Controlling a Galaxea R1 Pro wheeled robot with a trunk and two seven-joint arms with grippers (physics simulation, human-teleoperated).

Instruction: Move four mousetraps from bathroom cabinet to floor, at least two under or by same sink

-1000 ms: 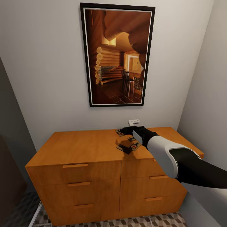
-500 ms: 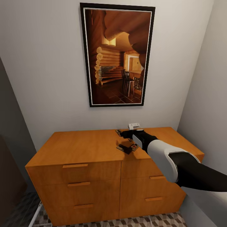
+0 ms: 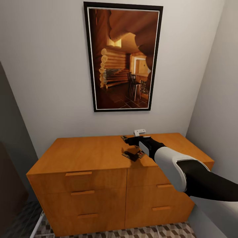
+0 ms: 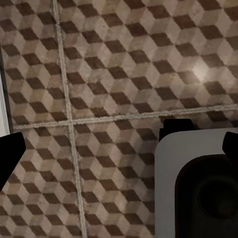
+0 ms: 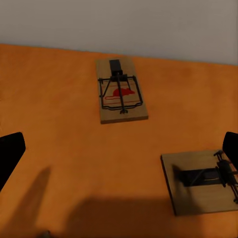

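On the cabinet (image 3: 89, 153) top, loose mousetraps (image 5: 120, 96) beneath the right gripper's (image 5: 119, 148) spread, empty fingers (image 5: 10, 151).

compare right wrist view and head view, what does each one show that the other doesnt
Right wrist view alone: the far mousetrap close enough to read its wire bar and red spot, and the open right gripper above bare wood.
Head view alone: the framed picture, the drawer fronts, the patterned floor and the right arm.
Both: the cabinet top and mousetraps on it.
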